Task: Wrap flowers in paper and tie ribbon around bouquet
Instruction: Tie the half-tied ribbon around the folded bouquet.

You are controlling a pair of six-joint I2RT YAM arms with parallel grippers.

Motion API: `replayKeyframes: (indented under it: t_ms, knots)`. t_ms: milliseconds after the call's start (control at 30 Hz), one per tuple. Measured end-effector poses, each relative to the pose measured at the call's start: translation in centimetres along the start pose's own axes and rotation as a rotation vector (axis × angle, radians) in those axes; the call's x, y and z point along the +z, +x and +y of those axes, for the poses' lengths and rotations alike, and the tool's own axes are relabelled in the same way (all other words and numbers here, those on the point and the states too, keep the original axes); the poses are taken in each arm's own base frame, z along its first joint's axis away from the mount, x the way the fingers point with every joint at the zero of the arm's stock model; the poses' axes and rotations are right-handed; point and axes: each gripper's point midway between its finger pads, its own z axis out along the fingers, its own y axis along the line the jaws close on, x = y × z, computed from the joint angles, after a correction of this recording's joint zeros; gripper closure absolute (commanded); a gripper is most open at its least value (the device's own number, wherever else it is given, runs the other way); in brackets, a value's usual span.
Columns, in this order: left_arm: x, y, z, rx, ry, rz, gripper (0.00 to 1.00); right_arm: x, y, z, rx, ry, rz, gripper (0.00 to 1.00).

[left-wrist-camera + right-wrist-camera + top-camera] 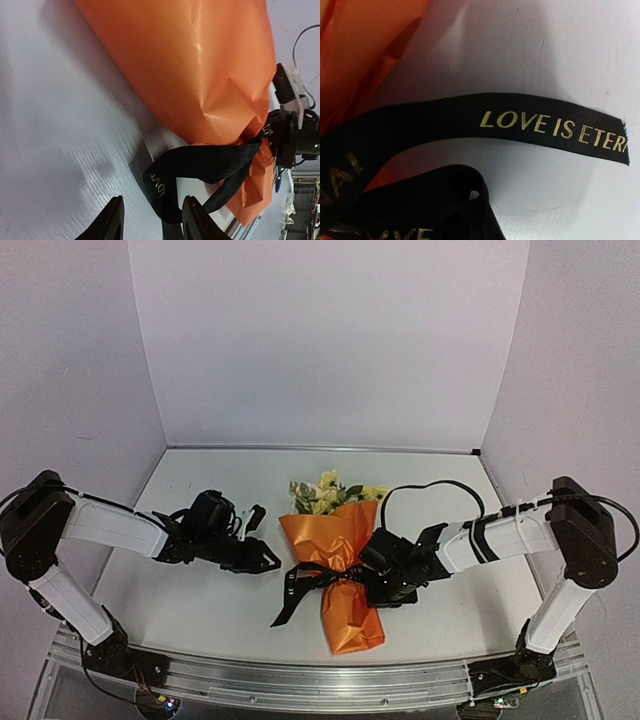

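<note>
Reaches low from both sides toward bouquet (338, 540). Holds left claw (153, 204) parted and empty beside ribbon (200, 162), right claw (372, 563) clenched at bouquet's waist.

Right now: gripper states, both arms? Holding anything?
Left gripper: open, gripping nothing; the ribbon lies loose by it.
Right gripper: shut, at the bouquet; whether it pinches the ribbon cannot be told.
</note>
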Motion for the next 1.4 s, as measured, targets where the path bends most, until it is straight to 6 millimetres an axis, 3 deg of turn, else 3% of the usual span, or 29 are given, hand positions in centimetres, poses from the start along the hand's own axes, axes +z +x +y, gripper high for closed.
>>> replayKeyframes:
  t_ms: [333,633,933,1067,1233,1400]
  knots:
    - [3.2,1.4,0.5,0.092,-0.07,0.059,0.57,0.2,-0.2,0.6,0.003,-0.016,-0.003,1.0]
    - [5.3,0.8,0.2,0.147,-0.075,0.051,0.54,0.3,-0.4,1.0,0.007,-0.03,-0.005,1.0]
    - [5.4,-1.0,0.2,0.203,-0.091,-0.07,0.48,0.3,-0.4,1.1,0.008,-0.034,-0.005,1.0]
    - [5.1,-0.9,0.6,0.221,-0.105,-0.097,0.6,0.3,-0.5,1.1,0.008,-0.034,-0.005,1.0]
    - [5.0,-1.7,0.2,0.242,-0.098,-0.132,0.99,0.3,-0.5,1.2,0.01,-0.036,-0.005,1.0]
    - [4.5,-2.2,1.0,0.214,-0.15,-0.169,1.0,0.3,-0.5,1.2,0.009,-0.034,-0.01,1.0]
